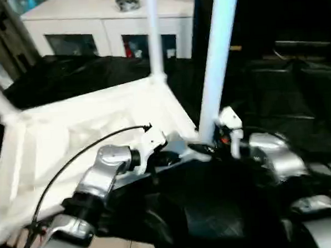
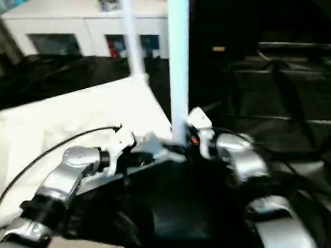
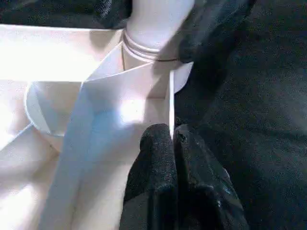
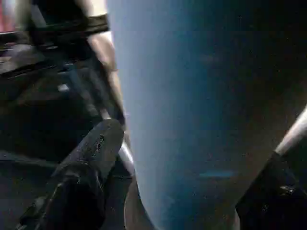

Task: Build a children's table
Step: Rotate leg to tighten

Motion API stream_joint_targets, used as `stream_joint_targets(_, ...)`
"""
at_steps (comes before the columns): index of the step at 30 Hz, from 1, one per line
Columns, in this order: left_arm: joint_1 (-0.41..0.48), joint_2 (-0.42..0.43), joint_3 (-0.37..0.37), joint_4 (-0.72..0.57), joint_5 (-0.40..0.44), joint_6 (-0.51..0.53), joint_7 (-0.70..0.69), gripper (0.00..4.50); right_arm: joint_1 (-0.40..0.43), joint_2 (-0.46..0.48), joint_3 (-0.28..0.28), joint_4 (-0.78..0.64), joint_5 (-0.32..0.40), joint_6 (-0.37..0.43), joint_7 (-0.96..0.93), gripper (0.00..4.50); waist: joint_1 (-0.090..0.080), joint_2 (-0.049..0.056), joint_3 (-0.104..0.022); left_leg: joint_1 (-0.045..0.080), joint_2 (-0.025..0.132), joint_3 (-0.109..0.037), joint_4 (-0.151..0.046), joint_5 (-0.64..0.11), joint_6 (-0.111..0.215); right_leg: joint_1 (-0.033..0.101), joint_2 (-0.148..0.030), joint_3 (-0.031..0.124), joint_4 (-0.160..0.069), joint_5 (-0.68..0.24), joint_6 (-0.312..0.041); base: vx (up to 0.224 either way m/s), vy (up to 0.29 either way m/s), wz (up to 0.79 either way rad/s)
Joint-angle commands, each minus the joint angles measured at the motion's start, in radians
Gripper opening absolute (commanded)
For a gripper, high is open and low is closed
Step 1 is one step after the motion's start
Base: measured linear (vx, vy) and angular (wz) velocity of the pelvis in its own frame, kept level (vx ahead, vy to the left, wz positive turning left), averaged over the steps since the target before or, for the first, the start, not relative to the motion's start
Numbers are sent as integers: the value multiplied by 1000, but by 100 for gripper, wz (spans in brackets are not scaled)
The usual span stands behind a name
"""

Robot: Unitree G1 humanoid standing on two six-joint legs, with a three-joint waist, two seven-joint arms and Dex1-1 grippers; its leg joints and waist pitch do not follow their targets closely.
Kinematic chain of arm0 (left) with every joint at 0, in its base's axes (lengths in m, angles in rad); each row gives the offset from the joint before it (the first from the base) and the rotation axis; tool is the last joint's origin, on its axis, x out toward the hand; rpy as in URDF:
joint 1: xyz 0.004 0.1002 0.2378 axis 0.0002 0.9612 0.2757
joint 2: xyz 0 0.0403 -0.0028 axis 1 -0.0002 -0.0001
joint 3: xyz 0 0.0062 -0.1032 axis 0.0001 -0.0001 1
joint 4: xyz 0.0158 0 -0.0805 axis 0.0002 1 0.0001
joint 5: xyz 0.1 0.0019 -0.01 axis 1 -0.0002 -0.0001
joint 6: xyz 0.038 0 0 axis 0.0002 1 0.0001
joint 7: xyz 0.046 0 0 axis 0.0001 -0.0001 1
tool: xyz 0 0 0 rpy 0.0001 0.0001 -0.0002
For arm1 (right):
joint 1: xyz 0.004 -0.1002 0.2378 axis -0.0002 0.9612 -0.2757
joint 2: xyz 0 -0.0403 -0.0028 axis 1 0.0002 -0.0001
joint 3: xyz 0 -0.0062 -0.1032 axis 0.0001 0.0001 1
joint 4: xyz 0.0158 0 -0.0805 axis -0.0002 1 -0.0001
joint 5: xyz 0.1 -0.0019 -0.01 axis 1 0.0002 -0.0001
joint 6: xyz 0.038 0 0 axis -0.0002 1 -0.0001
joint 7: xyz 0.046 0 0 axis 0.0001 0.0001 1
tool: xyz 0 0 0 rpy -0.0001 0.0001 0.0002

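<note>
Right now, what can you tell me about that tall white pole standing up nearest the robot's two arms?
It is one leg of the children's table: a long, smooth white tube, plastic by its look. It stands almost upright, leaning slightly, with its foot end seated in the rounded corner socket of the upside-down tabletop. The right gripper stands around its base, one black finger on each side. The left gripper is shut on a thin rib of the tabletop just beside that socket. Its top runs beyond the picture.

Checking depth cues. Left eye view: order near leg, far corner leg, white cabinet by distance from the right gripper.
1. near leg, standing right at the right gripper
2. far corner leg, behind, across the tabletop
3. white cabinet, at the back
</note>
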Motion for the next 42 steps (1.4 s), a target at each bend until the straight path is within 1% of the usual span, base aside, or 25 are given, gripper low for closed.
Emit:
stream_joint_targets(1,-9,9,-5,-26,-14,-13,-25,0,38,6,98,-11,-8,30,110,325,2,-10,-46,1,18,9,-56,-242,94,50,-34,24,-66,-122,-276,0,0,0)
stream_joint_targets(5,-2,61,0,-37,-32,-10,-97,0,58,-31,123,-52,-7,40,182,325,4,-8,-44,3,19,7,-60,-260,75,49,-34,26,-68,-153,-268,0,0,0)
stream_joint_targets(8,-3,83,3,-32,-40,-17,-124,0,67,-43,131,-67,-10,43,200,325,2,-8,-47,2,18,7,-57,-232,79,50,-34,26,-63,-109,-273,0,0,0)
stream_joint_targets(9,-3,87,3,-32,-41,-17,-131,0,68,-43,132,-67,-11,46,205,303,3,-10,-47,0,17,8,-56,-220,82,50,-34,26,-61,-95,-278,0,0,0)
stream_joint_targets(12,-2,92,2,-33,-44,-16,-139,0,70,-45,137,-70,-10,52,214,292,4,-12,-48,-1,16,8,-55,-203,85,52,-34,25,-59,-82,-280,0,0,0)
stream_joint_targets(19,10,97,-1,-46,-54,-9,-151,0,81,-46,154,-97,-4,66,215,235,6,-13,-49,-1,16,8,-52,-188,89,53,-35,25,-57,-79,-277,0,0,0)
stream_joint_targets(23,4,73,12,-29,-35,-20,-80,0,91,-21,136,-99,14,78,183,218,7,-8,-49,0,17,8,-52,-188,87,53,-35,25,-58,-75,-278,0,0,0)
stream_joint_targets(25,-5,54,26,-8,-23,-15,-23,0,99,-5,127,-103,22,89,151,214,7,-6,-46,2,16,9,-55,-221,75,51,-34,26,-63,-108,-272,0,0,0)
stream_joint_targets(26,-8,45,32,-1,-23,-14,-3,0,102,7,122,-103,24,98,129,214,7,1,-43,2,16,7,-56,-235,68,51,-35,26,-65,-128,-270,0,0,0)
stream_joint_targets(27,-11,36,38,4,-23,-11,19,0,102,19,118,-97,20,100,101,211,6,-2,-42,3,16,8,-58,-252,62,51,-34,25,-69,-154,-263,0,0,0)
stream_joint_targets(28,-15,21,48,11,-24,-4,52,0,101,41,111,-81,8,100,45,210,3,1,-39,5,15,6,-63,-295,40,50,-36,26,-76,-229,-241,0,0,0)
stream_joint_targets(29,-15,10,50,9,-26,5,66,0,94,65,101,-55,-6,101,-20,209,1,14,-39,7,14,4,-64,-309,28,48,-38,26,-75,-251,-236,0,0,0)
stream_joint_targets(30,-15,-14,52,10,-21,18,105,0,74,114,77,0,-30,98,-160,208,-9,8,-33,6,11,2,-69,-343,12,46,-36,25,-82,-311,-216,0,0,0)
stream_joint_targets(31,-15,-18,52,11,-21,20,112,0,69,124,71,12,-34,100,-189,206,-23,11,-28,4,6,-3,-73,-381,-6,47,-38,21,-89,-405,-188,0,0,0)
stream_joint_targets(32,-15,-31,48,15,-15,23,129,0,53,158,50,52,-42,105,-286,204,-27,19,-29,8,5,-8,-73,-395,-13,47,-39,20,-91,-438,-176,0,0,0)
stream_joint_targets(33,-18,-45,46,25,-5,23,157,0,39,187,31,85,-46,102,-366,203,-34,14,-29,8,4,-7,-73,-405,-16,44,-38,21,-95,-460,-166,0,0,0)
stream_joint_targets(34,-25,-64,45,37,1,29,184,0,20,220,3,124,-38,111,-451,203,-44,15,-31,7,3,-11,-74,-408,-18,45,-38,22,-95,-470,-157,0,0,0)
stream_joint_targets(35,-25,-64,45,37,1,29,184,0,20,220,3,124,-38,111,-451,202,-53,18,-30,9,2,-12,-73,-415,-19,41,-37,20,-99,-481,-154,0,0,0)
stream_joint_targets(36,-51,-111,44,69,23,44,271,0,-10,282,-41,179,-19,111,-576,201,-61,22,-30,12,1,-9,-70,-426,-14,34,-35,22,-102,-480,-156,0,0,0)
stream_joint_targets(37,-52,-113,44,71,24,45,276,0,-11,285,-43,181,-18,111,-581,200,-63,21,-31,14,0,-11,-68,-432,-12,35,-35,19,-104,-482,-157,0,0,0)
stream_joint_targets(38,-60,-124,44,79,28,50,293,0,-17,299,-50,187,-17,112,-603,200,-61,31,-32,14,0,-13,-70,-431,-10,37,-35,19,-102,-471,-159,0,0,0)
stream_joint_targets(39,-72,-137,44,92,35,50,318,0,-26,315,-55,194,-19,107,-629,200,-63,29,-31,12,1,-10,-70,-432,-5,36,-33,20,-105,-459,-161,0,0,0)
stream_joint_targets(40,-85,-150,43,108,46,46,347,0,-36,332,-61,205,-23,99,-661,200,-63,23,-33,11,1,-8,-69,-426,1,36,-31,20,-102,-427,-171,0,0,0)
stream_joint_targets(41,-90,-156,41,115,49,44,355,0,-41,340,-64,211,-25,96,-678,200,-63,26,-33,11,0,-8,-69,-424,2,35,-32,20,-100,-422,-174,0,0,0)
stream_joint_targets(42,-102,-172,39,126,54,39,368,0,-55,356,-70,228,-31,94,-709,200,-63,23,-34,9,1,-7,-69,-419,4,36,-33,21,-101,-410,-179,0,0,0)
